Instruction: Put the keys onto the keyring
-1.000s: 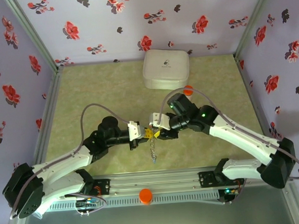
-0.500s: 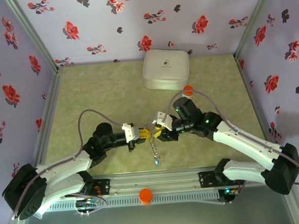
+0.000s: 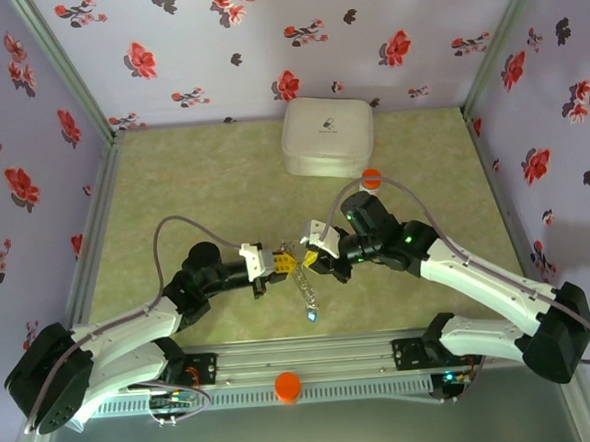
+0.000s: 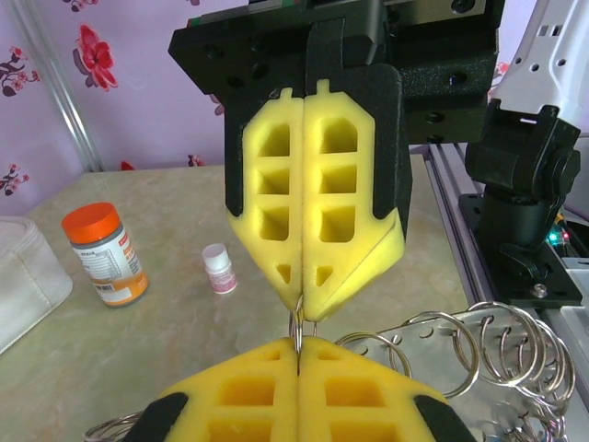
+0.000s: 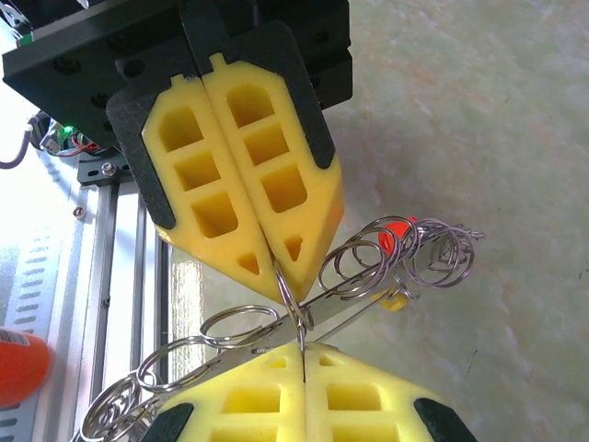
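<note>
Lilac walls printed with red and dark flowers at 9, 12 and 3 o'clock, silvery metal corner posts at 10 and 2 o'clock, mottled pale green tabletop in the centre, slotted aluminium rail along 6 o'clock, soft even light

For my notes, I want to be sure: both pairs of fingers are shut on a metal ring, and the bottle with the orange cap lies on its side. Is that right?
Not quite. The bottle stands upright on the table, as the left wrist view shows. The rest is right.
</note>
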Robot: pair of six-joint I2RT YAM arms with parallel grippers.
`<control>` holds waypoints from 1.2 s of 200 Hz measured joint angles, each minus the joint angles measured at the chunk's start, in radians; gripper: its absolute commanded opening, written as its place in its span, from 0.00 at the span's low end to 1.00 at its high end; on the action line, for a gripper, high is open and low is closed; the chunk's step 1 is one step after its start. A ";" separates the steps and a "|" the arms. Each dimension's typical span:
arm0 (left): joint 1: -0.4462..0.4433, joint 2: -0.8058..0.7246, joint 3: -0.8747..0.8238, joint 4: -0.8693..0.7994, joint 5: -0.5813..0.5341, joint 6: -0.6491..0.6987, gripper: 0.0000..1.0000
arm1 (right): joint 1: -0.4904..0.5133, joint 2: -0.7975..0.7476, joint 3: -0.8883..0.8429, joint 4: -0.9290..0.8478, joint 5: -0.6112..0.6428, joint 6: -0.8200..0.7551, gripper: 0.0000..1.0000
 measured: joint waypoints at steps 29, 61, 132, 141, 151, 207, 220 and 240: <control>0.000 -0.002 -0.018 0.055 0.003 -0.030 0.00 | 0.000 0.005 -0.017 0.035 -0.005 0.020 0.00; 0.002 -0.002 -0.029 0.095 0.005 -0.070 0.00 | 0.000 0.024 -0.064 0.123 -0.039 0.072 0.16; 0.002 -0.001 -0.031 0.206 0.030 -0.104 0.00 | -0.011 -0.126 -0.201 0.296 -0.042 0.097 0.35; 0.002 0.001 -0.031 0.213 0.031 -0.108 0.00 | -0.011 -0.134 -0.205 0.309 -0.042 0.097 0.35; 0.002 0.005 -0.031 0.218 0.033 -0.112 0.00 | -0.011 -0.136 -0.205 0.325 -0.042 0.097 0.35; 0.002 0.025 -0.031 0.225 0.045 -0.119 0.00 | -0.011 -0.133 -0.206 0.388 -0.060 0.097 0.28; 0.002 0.027 -0.031 0.227 0.049 -0.119 0.00 | -0.011 -0.129 -0.206 0.398 -0.068 0.097 0.22; 0.002 0.027 -0.031 0.228 0.047 -0.119 0.00 | -0.011 -0.119 -0.206 0.408 -0.081 0.096 0.08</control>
